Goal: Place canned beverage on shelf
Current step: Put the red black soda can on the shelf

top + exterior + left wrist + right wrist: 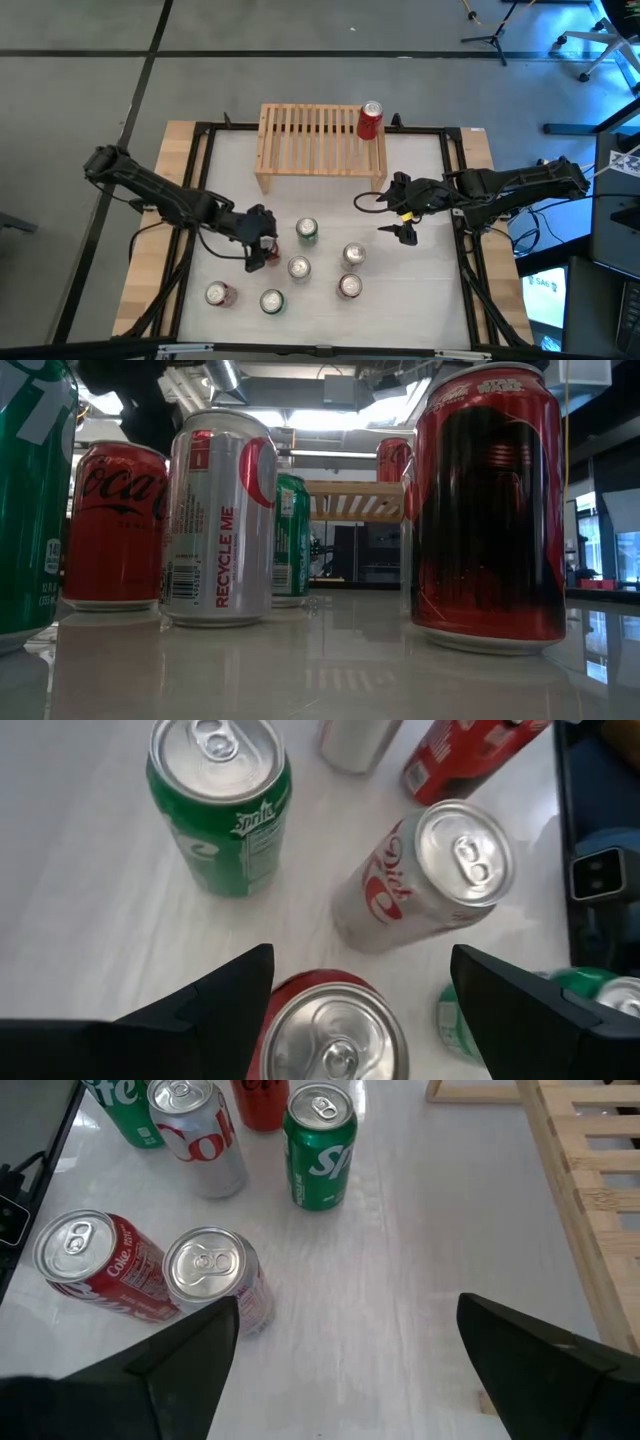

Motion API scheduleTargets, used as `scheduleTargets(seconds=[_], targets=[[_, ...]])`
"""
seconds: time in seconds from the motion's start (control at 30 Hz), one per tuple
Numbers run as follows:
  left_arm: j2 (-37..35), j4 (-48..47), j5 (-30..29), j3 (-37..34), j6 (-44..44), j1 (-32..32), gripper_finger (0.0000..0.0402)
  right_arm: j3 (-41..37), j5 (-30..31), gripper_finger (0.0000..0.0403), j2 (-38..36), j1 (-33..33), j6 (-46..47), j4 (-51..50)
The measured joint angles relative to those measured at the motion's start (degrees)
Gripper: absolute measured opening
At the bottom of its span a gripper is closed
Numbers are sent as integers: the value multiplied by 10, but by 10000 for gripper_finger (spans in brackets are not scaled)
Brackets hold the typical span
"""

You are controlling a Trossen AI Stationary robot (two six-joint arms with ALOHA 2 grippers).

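Left gripper (360, 985) part open, fingers either side of a red can (335, 1035) (upright, contact not discernible). Right gripper (345, 1345) wide open, holding nothing, over bare table (420, 180). One red can (370, 121) stands on the shelf (310, 140), right corner.
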Motion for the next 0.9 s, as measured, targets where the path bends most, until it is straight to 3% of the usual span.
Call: scheduleTargets(seconds=[0.27, 0.9], targets=[[-6, -11, -43, 0, -21, 0, 295, 0, 0, 370, 0, 0, 0, 0], [-6, -52, -31, 0, -86, -30, 295, 0, 0, 370, 0, 0, 0, 0]])
